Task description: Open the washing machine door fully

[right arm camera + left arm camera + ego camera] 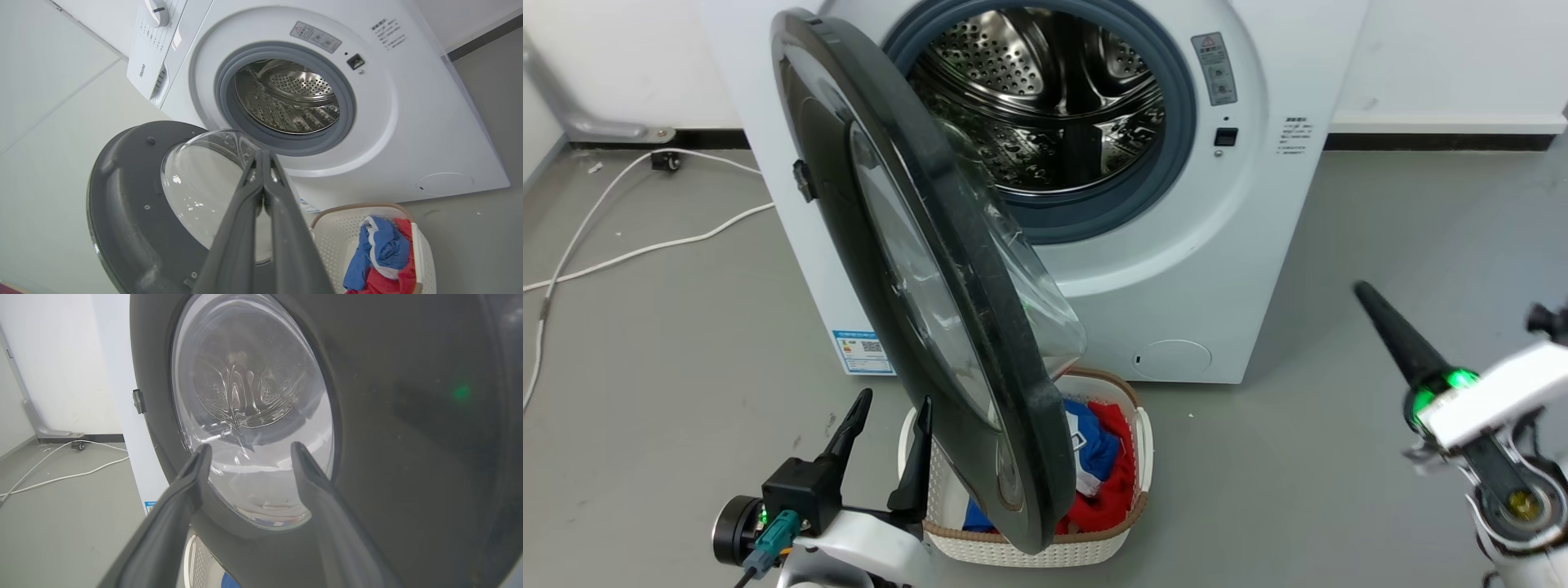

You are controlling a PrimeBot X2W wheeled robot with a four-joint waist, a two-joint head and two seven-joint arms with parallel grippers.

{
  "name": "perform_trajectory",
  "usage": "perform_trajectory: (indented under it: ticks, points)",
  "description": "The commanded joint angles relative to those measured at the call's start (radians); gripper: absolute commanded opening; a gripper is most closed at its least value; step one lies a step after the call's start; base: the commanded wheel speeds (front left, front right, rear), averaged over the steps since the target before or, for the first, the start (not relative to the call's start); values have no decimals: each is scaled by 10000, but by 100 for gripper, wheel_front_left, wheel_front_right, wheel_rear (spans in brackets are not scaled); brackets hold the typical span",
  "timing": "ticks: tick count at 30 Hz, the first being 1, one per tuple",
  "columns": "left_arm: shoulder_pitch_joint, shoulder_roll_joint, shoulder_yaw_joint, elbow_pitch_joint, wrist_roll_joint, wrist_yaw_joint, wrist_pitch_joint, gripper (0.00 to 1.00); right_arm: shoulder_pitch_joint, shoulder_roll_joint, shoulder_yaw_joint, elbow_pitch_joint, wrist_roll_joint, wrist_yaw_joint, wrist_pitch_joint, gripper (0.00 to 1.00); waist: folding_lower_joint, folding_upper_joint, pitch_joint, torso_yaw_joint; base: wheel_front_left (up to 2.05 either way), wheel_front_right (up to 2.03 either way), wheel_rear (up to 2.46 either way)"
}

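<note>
The washing machine (1176, 269) stands white against the wall, its steel drum (1054, 90) exposed. The washing machine door (956, 327), glossy black with a bulging glass bowl, hangs from its left hinge and sticks out toward me, roughly edge-on. My left gripper (892, 406) is open at the door's lower outer side. In the left wrist view this gripper (250, 447) faces the door's outer face (408, 457) close up, with nothing between its fingers. My right gripper (1364, 292) is shut and empty, far right of the door. The right wrist view has its closed tips (261, 154) before the door's inner side (122, 196).
A white laundry basket (1127, 523) with red and blue clothes sits on the floor under the door's lower edge. White cables (629, 245) trail across the grey floor at the left. A small round flap (1172, 359) is low on the machine's front.
</note>
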Motion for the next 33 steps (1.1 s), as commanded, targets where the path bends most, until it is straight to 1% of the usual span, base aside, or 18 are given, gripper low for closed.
perform_trajectory:
  ticks: [1, 2, 3, 4, 5, 7, 9, 11, 14, 17, 20, 22, 23, 26, 33]
  points:
    - [106, 60, 51, -35, -18, 38, -26, 100, 393, -34, -231, -158, -378, 4, -318, 0, 1, 0, -8, -84, 0, 0, 0]
    - [128, 73, 91, -44, -25, 37, -26, 100, 643, -9, -375, -244, -685, 3, -504, 5, 1, 0, -12, -124, 0, 0, 0]
    - [163, 90, 130, -53, -28, 47, -26, 100, 895, 2, -581, -313, -1076, 3, -742, 31, 1, 0, -15, -160, 0, 0, 0]
    - [192, 99, 156, -57, -30, 62, -26, 100, 1144, 62, -791, -398, -1462, 3, -950, 76, 1, 0, -16, -186, 0, 0, 0]
    - [210, 100, 184, -64, -33, 82, -26, 100, 1395, 149, -987, -482, -1878, 3, -1113, 100, 1, 0, -17, -214, 0, 0, 0]
    - [236, 111, 239, -80, -36, 102, -26, 100, 1779, 321, -1526, -661, -2856, 3, -1462, 100, 1, 0, -8, -265, 0, 0, 0]
    - [252, 118, 274, -84, -41, 138, -26, 100, 2106, 686, -2053, -983, -3859, 4, -1654, 100, 1, 0, -5, -310, 0, 0, 0]
    - [276, 134, 312, -70, -50, 163, -26, 100, 2357, 1054, -2588, -1409, -4996, 3, -1695, 100, 1, 0, -11, -354, 0, 0, 0]
    - [244, 149, 335, -36, -54, 166, -26, 100, 2598, 1624, -3247, -2256, -6993, 3, -1594, 100, 1, 0, -18, -387, 0, 0, 0]
    - [182, 186, 338, -1, -22, 188, -26, 100, 2857, 2110, -3505, -3112, -8956, 3, -1420, 100, 1, 0, -36, -371, 0, 0, 0]
    - [113, 192, 342, 16, 0, 232, -26, 100, 3183, 2480, -3311, -3654, -10427, 3, -1354, 100, 1, 0, -53, -333, 0, 0, 0]
    - [79, 196, 342, 9, 4, 235, -26, 100, 3426, 2685, -3162, -3729, -11002, 1, -1417, 100, 1, 0, -50, -301, 0, 0, 0]
    - [79, 196, 342, 9, 4, 235, -26, 100, 3426, 2685, -3162, -3729, -11002, 1, -1417, 100, 1, 0, -50, -301, 0, 0, 0]
    - [54, 213, 364, 10, 5, 242, -26, 100, 3754, 2943, -3011, -3625, -11484, 3, -1629, 100, 1, 0, -54, -269, 0, 0, 0]
    - [146, 246, 397, 20, -24, 296, -26, 100, 4152, 3206, -3037, -2764, -11888, 1, -2162, 100, 1, 0, -50, -270, 0, 0, 0]
